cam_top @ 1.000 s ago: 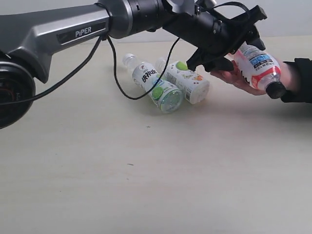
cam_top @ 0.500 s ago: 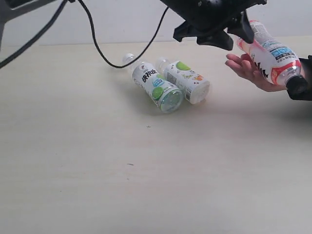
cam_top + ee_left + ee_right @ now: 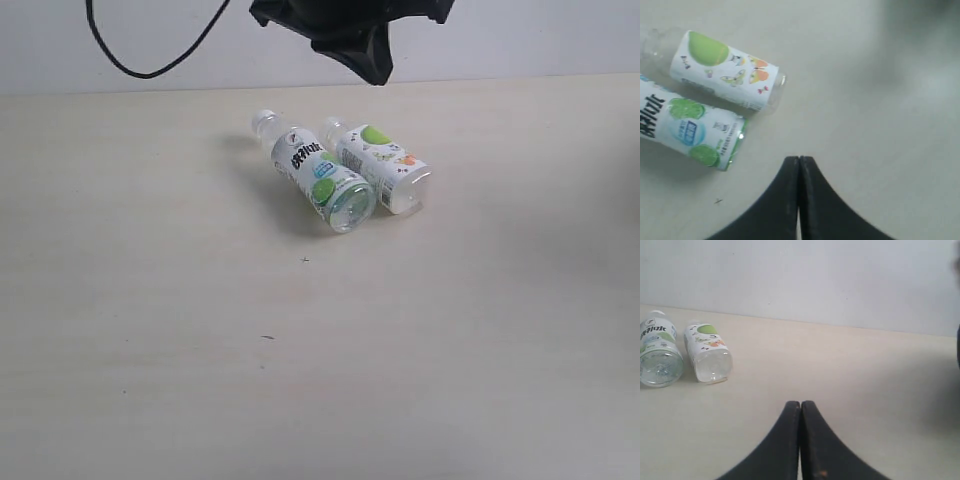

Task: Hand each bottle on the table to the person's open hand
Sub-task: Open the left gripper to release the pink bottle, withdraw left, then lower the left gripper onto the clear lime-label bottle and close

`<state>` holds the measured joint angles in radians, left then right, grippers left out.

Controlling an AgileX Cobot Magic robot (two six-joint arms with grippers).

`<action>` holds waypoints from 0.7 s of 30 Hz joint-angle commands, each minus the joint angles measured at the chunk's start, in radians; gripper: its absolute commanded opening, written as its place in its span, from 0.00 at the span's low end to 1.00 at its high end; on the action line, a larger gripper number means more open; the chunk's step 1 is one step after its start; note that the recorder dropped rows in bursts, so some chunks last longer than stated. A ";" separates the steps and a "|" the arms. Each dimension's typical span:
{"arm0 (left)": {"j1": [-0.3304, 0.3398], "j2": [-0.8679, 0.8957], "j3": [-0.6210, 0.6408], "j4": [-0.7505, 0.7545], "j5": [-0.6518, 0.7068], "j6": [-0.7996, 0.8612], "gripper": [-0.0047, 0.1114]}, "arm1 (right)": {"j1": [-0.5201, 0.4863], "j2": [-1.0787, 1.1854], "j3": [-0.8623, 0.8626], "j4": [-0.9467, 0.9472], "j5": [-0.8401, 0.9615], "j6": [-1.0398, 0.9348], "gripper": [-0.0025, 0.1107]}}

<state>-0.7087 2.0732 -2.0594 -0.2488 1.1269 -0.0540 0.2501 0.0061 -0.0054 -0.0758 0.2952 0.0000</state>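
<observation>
Two clear bottles with white-green labels lie side by side on the pale table [image 3: 300, 350], at its far middle. The lime-label bottle [image 3: 318, 175] [image 3: 685, 127] [image 3: 657, 347] touches the butterfly-label bottle [image 3: 382, 165] [image 3: 725, 70] [image 3: 707, 350]. My left gripper [image 3: 375, 65] [image 3: 799, 160] hangs high above their near end, shut with nothing in it. My right gripper [image 3: 800, 404] is also shut and empty, high over bare table well to the side of the bottles; it does not show in the exterior view. The red-pink and white-blue bottle and the person's hand are out of view.
A black cable [image 3: 150, 70] loops down from the left arm at the upper left. A pale wall [image 3: 800, 280] backs the table's far edge. A dark blurred shape [image 3: 958, 345] sits at the edge of the right wrist view.
The hand holding the red-labelled bottle has withdrawn out of view to the right. My left arm has risen and swung back left, away from where the hand was. The two bottles have not moved.
</observation>
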 commanded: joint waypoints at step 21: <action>0.371 -0.236 0.696 -0.010 -0.481 0.061 0.04 | -0.003 -0.006 0.005 -0.002 -0.010 0.000 0.02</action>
<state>-0.3636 1.8511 -1.4019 -0.2153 0.7075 -0.0067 0.2501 0.0061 -0.0054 -0.0758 0.2952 0.0000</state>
